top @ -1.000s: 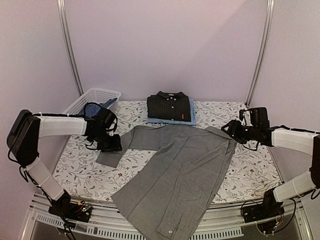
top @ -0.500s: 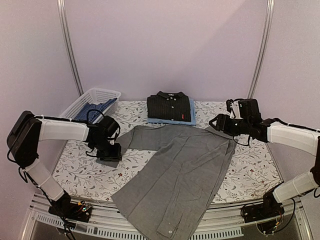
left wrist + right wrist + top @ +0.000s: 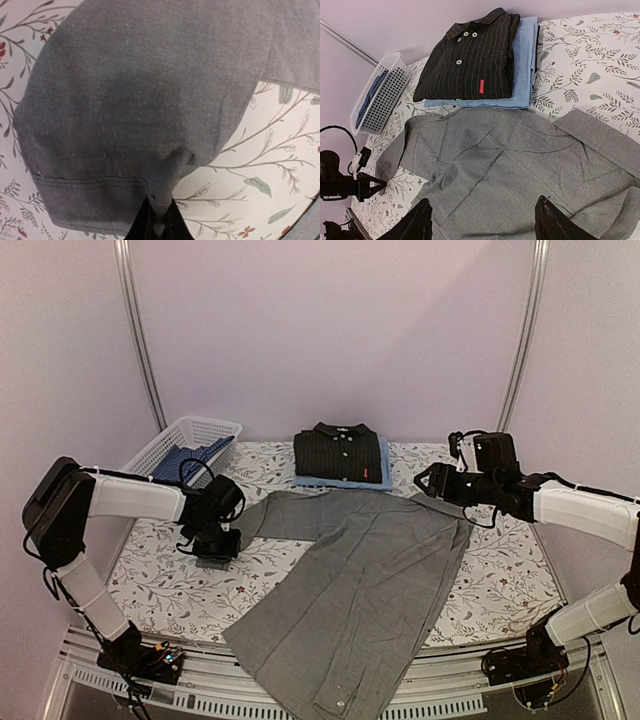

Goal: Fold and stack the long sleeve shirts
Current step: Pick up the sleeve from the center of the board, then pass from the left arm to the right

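A mid-grey long sleeve shirt (image 3: 350,580) lies spread across the flowered table, one sleeve reaching left. My left gripper (image 3: 215,545) sits low at that sleeve's end. In the left wrist view the gripper (image 3: 159,225) is shut on a pinched fold of the grey sleeve (image 3: 140,100) near its cuff. My right gripper (image 3: 430,483) hovers open above the shirt's right shoulder. From the right wrist its open gripper (image 3: 482,220) frames the grey shirt (image 3: 520,160). A folded black shirt (image 3: 340,452) rests on a folded light blue one (image 3: 385,475) at the back.
A white lattice basket (image 3: 185,445) holding blue patterned cloth stands at the back left. The grey shirt's hem hangs over the table's front edge (image 3: 200,635). Metal frame posts (image 3: 140,340) rise at both back corners.
My left gripper dropped onto the sleeve end and shut on the cloth. The right gripper moved left and back, toward the shirt's shoulder.
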`<state>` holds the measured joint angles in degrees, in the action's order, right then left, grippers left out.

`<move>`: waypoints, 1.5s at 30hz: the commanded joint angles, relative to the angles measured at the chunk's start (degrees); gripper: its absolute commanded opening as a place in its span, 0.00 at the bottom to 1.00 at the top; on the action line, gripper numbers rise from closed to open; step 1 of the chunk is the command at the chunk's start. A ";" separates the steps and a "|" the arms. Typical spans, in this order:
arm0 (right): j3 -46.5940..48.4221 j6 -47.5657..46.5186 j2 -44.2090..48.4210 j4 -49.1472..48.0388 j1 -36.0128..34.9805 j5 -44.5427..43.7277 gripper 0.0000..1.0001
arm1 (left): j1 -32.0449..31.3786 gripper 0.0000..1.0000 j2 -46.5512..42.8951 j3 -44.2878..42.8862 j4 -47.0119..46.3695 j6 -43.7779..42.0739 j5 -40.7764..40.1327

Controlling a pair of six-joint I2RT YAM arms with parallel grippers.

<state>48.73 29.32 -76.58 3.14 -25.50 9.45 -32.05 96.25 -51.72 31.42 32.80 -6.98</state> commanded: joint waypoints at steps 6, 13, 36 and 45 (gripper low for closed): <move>2.22 -2.58 -0.59 -1.84 -1.73 -1.90 0.69 | -1.26 0.00 -5.14 -7.25 7.14 -3.58 0.87; 4.04 -3.94 -2.39 -2.30 -2.95 -1.61 0.69 | -2.09 0.00 -12.07 -13.10 9.66 -8.32 11.35; 8.45 -5.96 -9.95 -4.79 -6.28 0.93 0.70 | -11.12 0.00 -21.96 -23.61 8.85 -18.45 47.00; 6.30 -5.25 -7.41 -4.53 -6.23 -0.51 0.70 | -17.37 0.00 -19.79 -30.73 6.82 -19.16 53.63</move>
<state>55.44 24.18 -86.11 -0.84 -31.51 10.17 -46.24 75.35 -78.41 40.14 14.98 42.68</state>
